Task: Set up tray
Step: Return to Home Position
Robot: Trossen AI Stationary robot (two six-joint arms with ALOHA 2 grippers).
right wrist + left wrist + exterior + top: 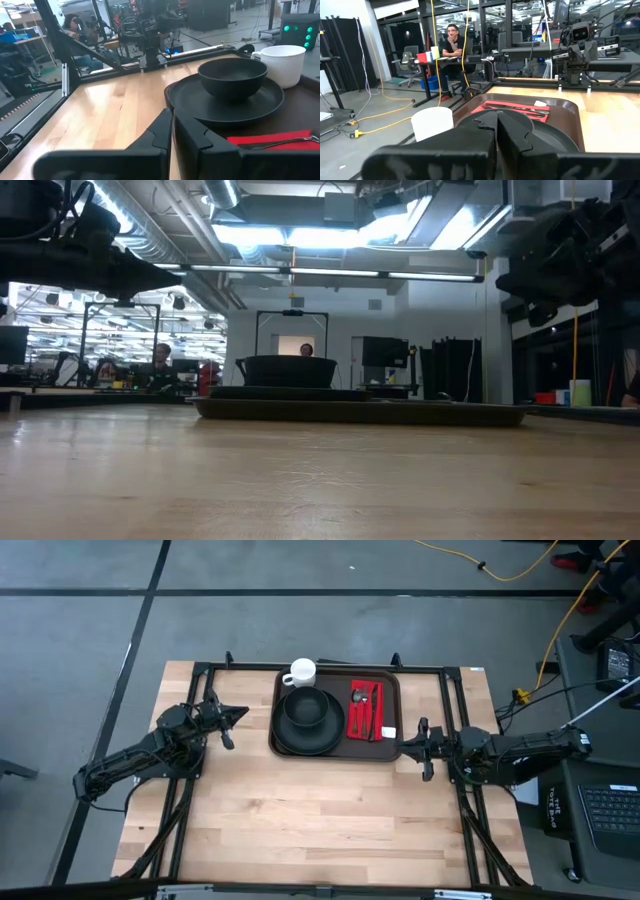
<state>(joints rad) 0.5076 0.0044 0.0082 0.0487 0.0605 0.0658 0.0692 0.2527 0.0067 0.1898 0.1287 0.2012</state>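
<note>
- Pale wooden table (300, 820) on a grey floor; a yellow cable (500, 570) trails at 1 o'clock, and a person (451, 42) sits at a desk in the room beyond.
- The tray (392, 700), dark brown with rounded corners, lies at the table's 12 o'clock.
- On it are a black plate (285, 740) under a black bowl (305, 706), a white mug (301, 671) at 11 o'clock, and a red napkin (353, 725) with cutlery (365, 705) at 3 o'clock.
- The left gripper (240, 715) is at the tray's 9 o'clock, fingers pressed together and empty.
- The right gripper (408, 743) is just beside the rim at 4 o'clock, likewise closed and empty.
</note>
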